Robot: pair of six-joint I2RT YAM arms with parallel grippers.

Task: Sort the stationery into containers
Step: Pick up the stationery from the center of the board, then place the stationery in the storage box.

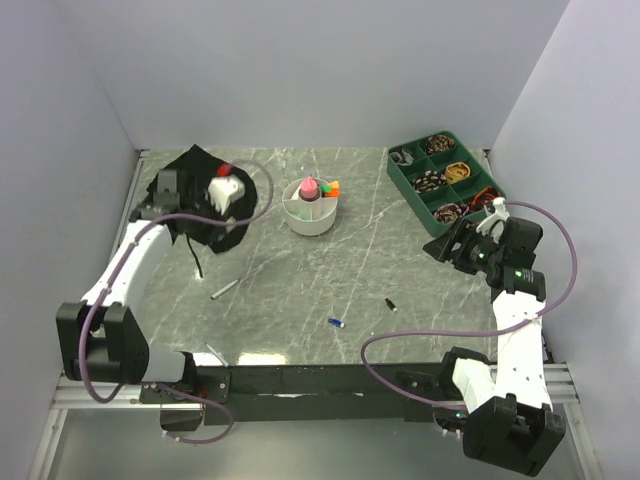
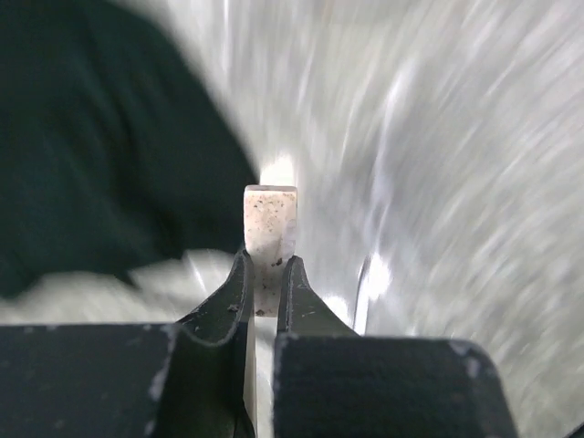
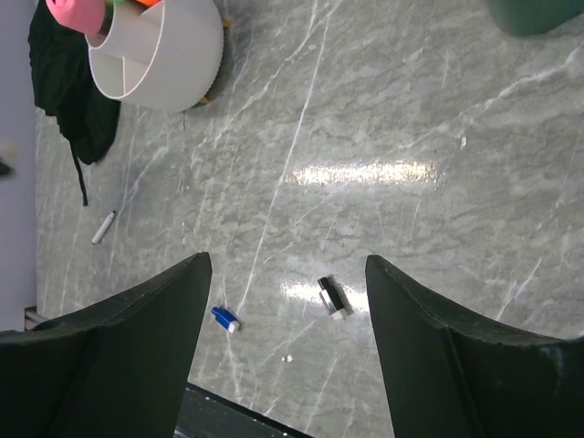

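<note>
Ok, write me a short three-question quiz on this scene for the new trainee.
1. True or false: the left hand is shut on a small white block.
2. Which of these stands in the white bowl? A) a pink-capped bottle B) a pair of scissors C) a roll of tape
3. Fill in the colour: the tray with compartments at the far right of the table is ____.

Key: 1 true; 2 A; 3 green.
</note>
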